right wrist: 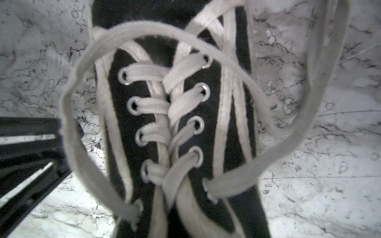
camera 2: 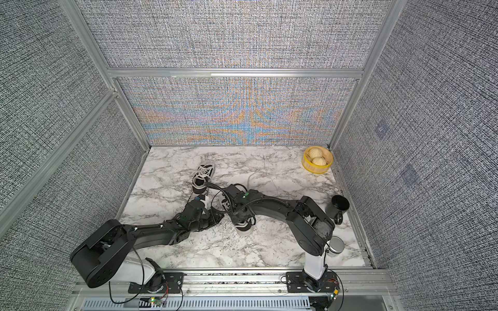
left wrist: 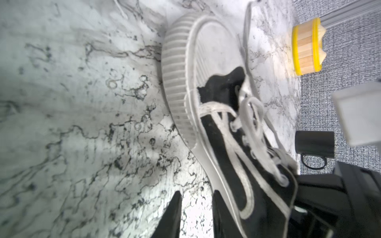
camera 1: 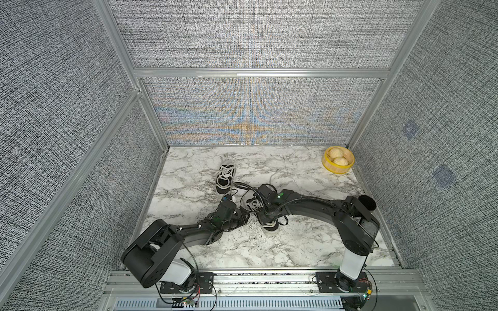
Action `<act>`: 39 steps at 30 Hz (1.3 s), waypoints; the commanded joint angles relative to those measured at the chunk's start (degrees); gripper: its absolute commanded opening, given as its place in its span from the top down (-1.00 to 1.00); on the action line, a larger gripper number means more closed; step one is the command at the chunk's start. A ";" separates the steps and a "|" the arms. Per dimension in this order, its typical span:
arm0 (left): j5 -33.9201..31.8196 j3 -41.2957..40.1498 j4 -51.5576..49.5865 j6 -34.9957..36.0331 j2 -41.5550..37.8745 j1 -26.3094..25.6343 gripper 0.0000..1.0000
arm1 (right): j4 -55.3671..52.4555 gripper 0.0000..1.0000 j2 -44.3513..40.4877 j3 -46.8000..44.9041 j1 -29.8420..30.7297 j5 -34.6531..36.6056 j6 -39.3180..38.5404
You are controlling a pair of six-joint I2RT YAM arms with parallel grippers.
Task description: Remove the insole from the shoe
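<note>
sneaker (left wrist: 237, 144) is laid heel toward the robot, collar under the right gripper (camera 1: 260, 198), jaws closed, hold unseen; jaws of the left gripper (left wrist: 196, 192) are parted beside the sole (left wrist: 177, 72)

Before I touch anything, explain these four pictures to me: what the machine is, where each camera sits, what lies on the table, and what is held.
The machine is two black robot arms, the left arm and right arm, mounted on a rail at the near edge of the marble table. Two pictures come from one overhead camera pair looking down on everything. The other two come from a camera on each arm's wrist. On the table are the far sneaker, untouched, the near sneaker under the right arm, a bamboo steamer holding two buns, and a black mug. The right tool is shut at the near sneaker, by its laces; whether it pinches anything is hidden. The left tool is open beside that sneaker's sole, holding nothing.
</note>
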 commanded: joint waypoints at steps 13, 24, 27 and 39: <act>12.73 3.41 5.13 5.34 0.78 -0.06 -0.03 | 15.89 1.00 -4.40 -2.15 -3.61 -13.70 8.51; 9.48 2.94 5.90 3.57 1.94 -0.04 0.13 | 17.82 1.00 -0.76 -4.01 -3.64 -15.09 9.17; 6.47 2.97 1.98 4.02 -0.72 -0.07 0.25 | 17.77 1.00 -0.33 -3.83 -3.62 -14.86 9.23; 6.42 5.70 -0.68 4.42 2.46 -0.06 0.19 | 19.20 1.00 -0.81 -4.01 -3.66 -16.11 10.50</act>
